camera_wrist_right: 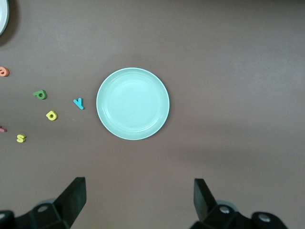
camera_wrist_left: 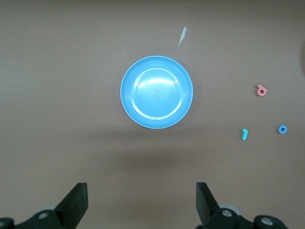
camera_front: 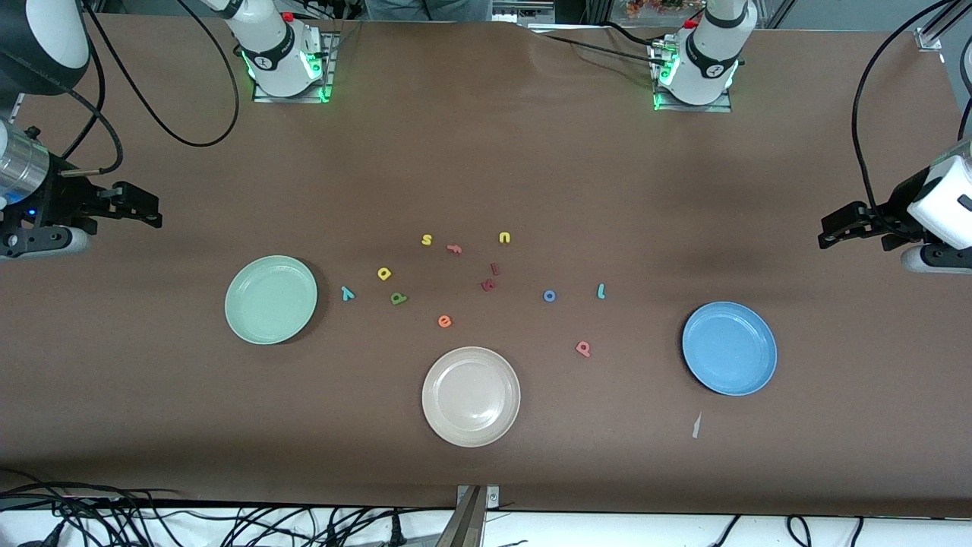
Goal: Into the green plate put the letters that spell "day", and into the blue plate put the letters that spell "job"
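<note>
- Desk (camera_front: 486,152): covered in brown; all items below are laid on it.
- Green plate (camera_front: 271,299): placed toward the right arm's end of the desk; nothing is held in it.
- Blue plate (camera_front: 729,348): placed toward the left arm's end, slightly nearer to the front camera than the green plate; nothing is held in it.
- Beige plate (camera_front: 471,396): set between the other two plates and nearest to the front camera.
- Teal "y" (camera_front: 348,293): laid just beside the green plate, on the desk.
- Yellow "a" (camera_front: 384,273) and green "d" (camera_front: 398,298): laid near the "y", the "d" nearer to the front camera.
- Blue "o" (camera_front: 550,295) and teal "j" (camera_front: 601,290): laid side by side between the middle of the desk and the blue plate.
- Pink "b" (camera_front: 583,349): laid nearer to the front camera than the "o", apart from the blue plate.
- Other letters: yellow "s" (camera_front: 427,240), pink "f" (camera_front: 454,248), yellow "u" (camera_front: 504,238), two dark red letters (camera_front: 490,278), orange "e" (camera_front: 445,321).
- Paper scrap (camera_front: 695,425): laid near the blue plate, closer to the front camera.
- Left gripper (camera_front: 835,229): held in the air at the left arm's end of the desk, fingers spread, nothing pinched; the blue plate is seen from its wrist camera.
- Right gripper (camera_front: 144,209): held in the air at the right arm's end, fingers spread, nothing pinched; the green plate is seen from its wrist camera.
</note>
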Controlling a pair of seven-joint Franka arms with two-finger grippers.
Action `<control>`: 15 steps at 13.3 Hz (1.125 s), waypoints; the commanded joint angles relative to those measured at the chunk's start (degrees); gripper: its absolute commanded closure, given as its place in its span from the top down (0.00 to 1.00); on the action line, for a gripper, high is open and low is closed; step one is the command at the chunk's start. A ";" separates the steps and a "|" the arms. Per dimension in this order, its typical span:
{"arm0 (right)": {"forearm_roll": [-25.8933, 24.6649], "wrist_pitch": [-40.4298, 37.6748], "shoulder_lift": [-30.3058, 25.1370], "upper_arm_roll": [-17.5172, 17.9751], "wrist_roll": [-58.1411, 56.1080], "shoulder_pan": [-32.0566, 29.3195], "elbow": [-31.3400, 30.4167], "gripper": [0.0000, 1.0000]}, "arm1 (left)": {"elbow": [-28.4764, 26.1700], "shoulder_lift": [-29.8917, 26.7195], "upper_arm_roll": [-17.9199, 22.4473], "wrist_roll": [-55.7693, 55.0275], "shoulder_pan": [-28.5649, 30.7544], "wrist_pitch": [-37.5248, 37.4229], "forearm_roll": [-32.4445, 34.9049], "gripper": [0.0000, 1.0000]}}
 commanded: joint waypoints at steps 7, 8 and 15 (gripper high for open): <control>-0.39 -0.23 -0.22 0.16 -0.61 -0.05 -0.24 1.00 | 0.98 0.42 -0.22 1.15 -0.22 -0.05 1.45 1.00; -0.39 -0.23 -0.30 0.16 -0.61 -0.05 -0.24 1.00 | 1.07 0.42 -0.22 1.15 -0.22 -0.05 1.45 1.00; -0.39 -0.23 -0.30 0.16 -0.61 -0.05 -0.24 1.00 | 1.34 0.42 -0.13 1.15 -0.04 0.04 1.54 1.00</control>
